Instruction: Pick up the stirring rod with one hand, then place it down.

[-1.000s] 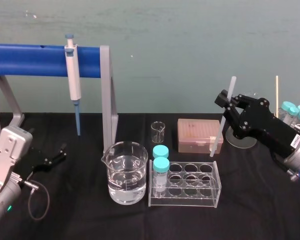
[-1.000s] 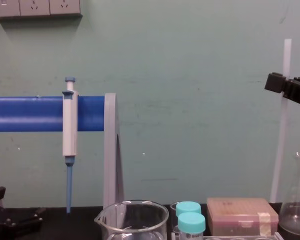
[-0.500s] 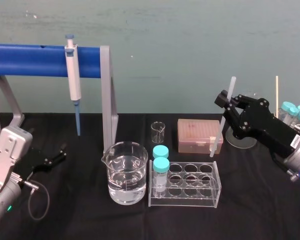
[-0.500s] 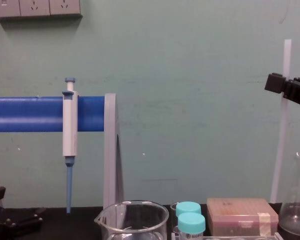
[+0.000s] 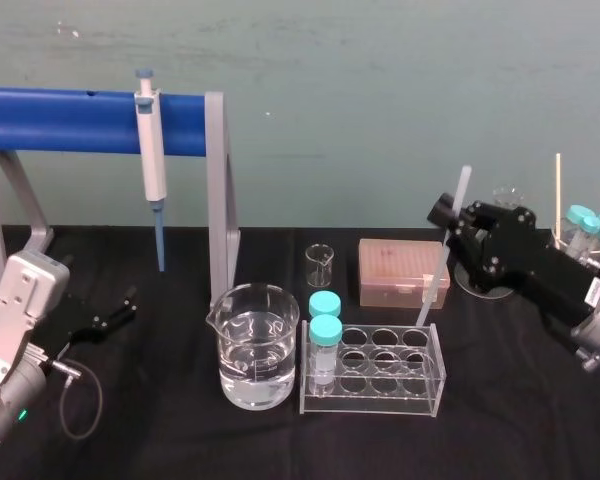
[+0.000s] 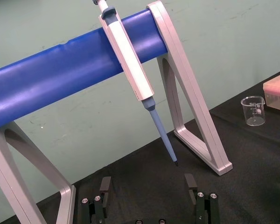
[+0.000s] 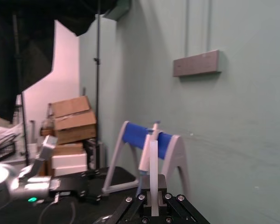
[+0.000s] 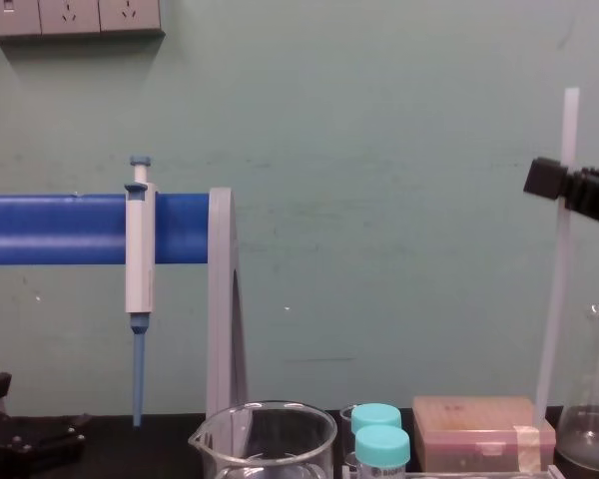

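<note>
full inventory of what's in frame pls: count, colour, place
rod: 1, translucent white, held near upright, right of centre
pipette: 1, white and blue, hanging on the stand
stand: 1, blue bar, grey legs, back left
big beaker: 1, clear, holds clear liquid, centre
small beaker: 1, clear, behind the vials
rack: 1, clear, right of big beaker
vials: 2, teal caps, rack's left end
tip box: 1, tan, behind rack
flask: 1, clear, back right
left gripper: 1, black, low at left, jaws open
right gripper: 1, black, right side, jaws shut on rod
</note>
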`<state>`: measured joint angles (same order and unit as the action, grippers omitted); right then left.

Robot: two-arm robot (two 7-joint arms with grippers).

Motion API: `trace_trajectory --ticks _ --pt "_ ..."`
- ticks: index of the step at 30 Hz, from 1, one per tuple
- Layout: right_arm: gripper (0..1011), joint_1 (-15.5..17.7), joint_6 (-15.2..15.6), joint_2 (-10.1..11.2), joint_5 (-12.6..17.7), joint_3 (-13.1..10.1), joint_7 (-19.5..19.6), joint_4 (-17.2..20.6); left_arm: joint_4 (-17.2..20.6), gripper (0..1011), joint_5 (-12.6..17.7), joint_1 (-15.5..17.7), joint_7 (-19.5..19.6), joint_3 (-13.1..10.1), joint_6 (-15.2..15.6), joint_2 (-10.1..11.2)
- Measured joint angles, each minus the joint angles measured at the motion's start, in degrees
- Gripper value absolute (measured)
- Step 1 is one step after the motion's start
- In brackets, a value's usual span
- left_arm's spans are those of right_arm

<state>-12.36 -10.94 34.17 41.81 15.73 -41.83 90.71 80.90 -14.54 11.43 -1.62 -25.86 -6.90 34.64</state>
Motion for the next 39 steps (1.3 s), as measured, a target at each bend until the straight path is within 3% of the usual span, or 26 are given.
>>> trace_trajectory --ticks 7,23,39 --pt "72 -1.08 -0.89 0.3 0.51 1.91 -3.11 -3.21 0.0 1000 0.0 0.0 0.0 0.0 0.0 0.0" --pt "72 -2.04 -0.35 0.14 -1.62 3.83 -1.45 -6.94 0.0 1000 0.0 0.0 0.0 0.0 0.0 0.0" --pt "72 -3.41 -0.95 -2.06 -2.1 4.63 -1.64 -12.13 0.0 1000 0.0 0.0 0.0 0.0 0.0 0.0"
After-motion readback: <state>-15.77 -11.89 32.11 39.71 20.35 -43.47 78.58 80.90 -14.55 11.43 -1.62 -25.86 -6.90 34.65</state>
